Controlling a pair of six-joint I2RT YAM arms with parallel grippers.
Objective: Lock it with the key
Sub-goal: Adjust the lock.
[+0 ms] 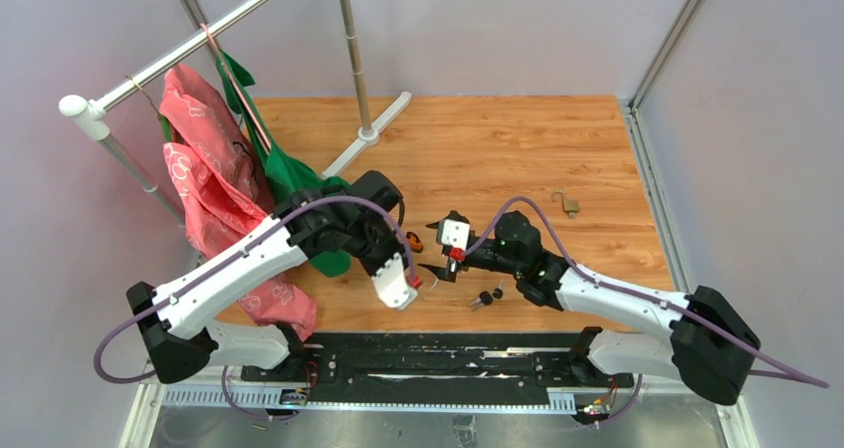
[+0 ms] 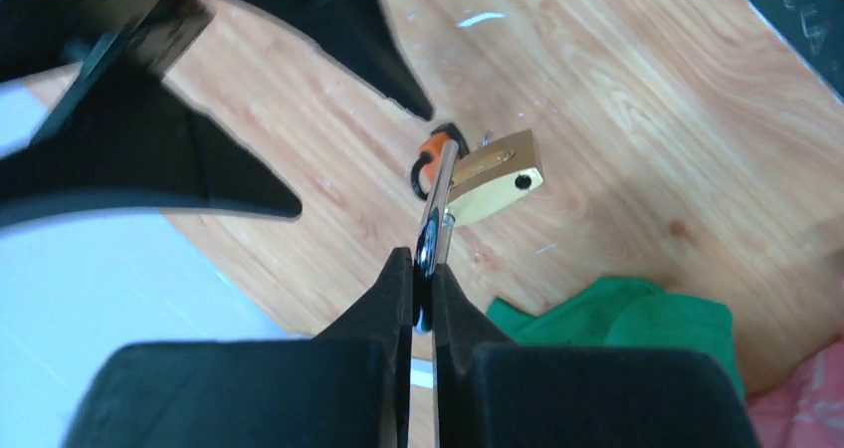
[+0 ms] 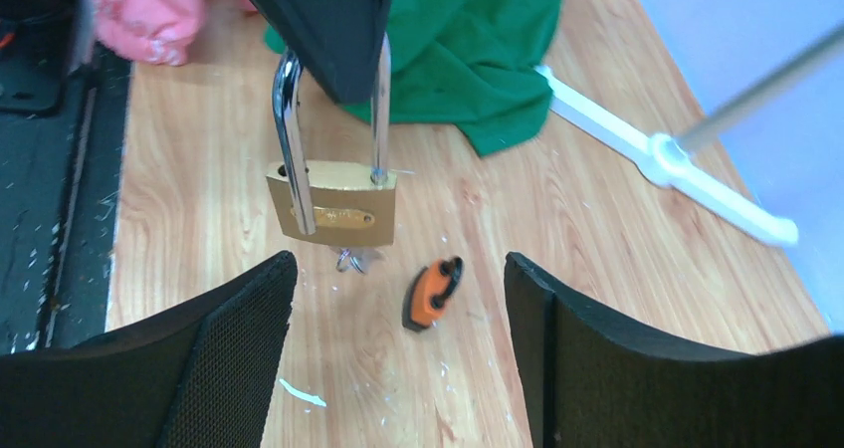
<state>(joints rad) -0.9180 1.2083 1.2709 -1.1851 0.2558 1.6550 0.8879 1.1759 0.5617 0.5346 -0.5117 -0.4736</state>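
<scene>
While the left hand [image 2: 423,269] pinches shut on the steel shackle [image 3: 289,100], hanging the rectangular brass padlock [image 3: 331,204] above the middle of the wooden desk [image 3: 597,269] for access, the right hand [image 3: 398,261] faces it, spread wide and empty. An orange-and-black object [image 3: 430,294] lies on the desk below.

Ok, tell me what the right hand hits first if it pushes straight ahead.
Most likely the brass padlock, hanging by its shackle from the left hand, ahead of the open right hand. Depth is hard to judge; it could pass beneath it toward the orange-and-black object.
</scene>
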